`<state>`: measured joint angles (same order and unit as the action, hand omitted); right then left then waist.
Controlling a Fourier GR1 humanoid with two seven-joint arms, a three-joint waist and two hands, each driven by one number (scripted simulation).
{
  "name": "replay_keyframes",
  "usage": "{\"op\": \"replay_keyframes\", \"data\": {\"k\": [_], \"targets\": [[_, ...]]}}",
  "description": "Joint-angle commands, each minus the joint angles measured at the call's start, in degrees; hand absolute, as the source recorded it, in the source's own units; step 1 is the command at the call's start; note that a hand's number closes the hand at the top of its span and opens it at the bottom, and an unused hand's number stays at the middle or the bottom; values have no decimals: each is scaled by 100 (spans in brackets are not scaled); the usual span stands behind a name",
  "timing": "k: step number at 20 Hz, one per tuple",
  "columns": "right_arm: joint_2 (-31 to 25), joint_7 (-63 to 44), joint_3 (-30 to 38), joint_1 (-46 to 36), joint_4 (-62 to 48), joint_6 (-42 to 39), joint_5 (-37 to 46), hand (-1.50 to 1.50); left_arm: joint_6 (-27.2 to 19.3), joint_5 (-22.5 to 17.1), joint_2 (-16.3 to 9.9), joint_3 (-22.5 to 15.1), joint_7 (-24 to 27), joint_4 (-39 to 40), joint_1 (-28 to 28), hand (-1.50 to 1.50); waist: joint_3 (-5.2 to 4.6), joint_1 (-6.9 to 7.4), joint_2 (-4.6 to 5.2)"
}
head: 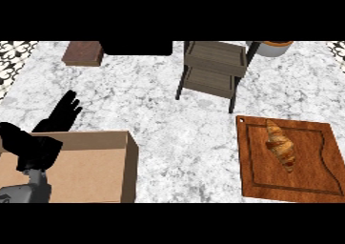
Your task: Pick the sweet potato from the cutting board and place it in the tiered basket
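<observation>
the main risk, as i judge it, is reach and identity; the only hand in view is the left hand (52, 125), and the sweet potato (281, 144) lies well off to its right, on the cutting board (254, 164); the object there looks ridged and golden-brown, more like a pastry than a root, so a wrong pick is unlikely only because nothing else sits on the board; a sweep across from the left hand's side would have to pass over the open cardboard box (126, 164) just below and to its right, and could clip the box wall; the tiered basket (214, 69) stands further away and to the right of the hand, between it and the board in the sideways sense but deeper on the counter; its dark legs and narrow shelves leave little room, so a long, tapered item could catch a rim or roll off a tier.

the left hand hangs above the box's far-left part with fingers straight and spread, pointing away from the robot; it holds nothing and, as far as i can tell, touches nothing; the right hand does not show at all.
</observation>
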<state>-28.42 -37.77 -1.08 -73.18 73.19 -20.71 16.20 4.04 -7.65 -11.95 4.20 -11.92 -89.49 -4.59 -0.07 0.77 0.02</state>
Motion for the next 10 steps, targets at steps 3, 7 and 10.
{"op": "replay_keyframes", "data": {"k": [3, 7, 10], "targets": [[298, 64, -63, -197, -417, 28, 276, 150, 182, 43, -73, -61, -15, -177, 325, 0, 3, -1, -3], [693, 620, -435, 153, -765, 771, 980, 150, 188, 65, -87, 73, 209, 59, 157, 0, 3, 13, 15], [743, 680, -325, -140, -1198, 867, 1126, 150, 56, 38, -152, 65, -379, -301, -65, 0, 5, 17, 6]]}}
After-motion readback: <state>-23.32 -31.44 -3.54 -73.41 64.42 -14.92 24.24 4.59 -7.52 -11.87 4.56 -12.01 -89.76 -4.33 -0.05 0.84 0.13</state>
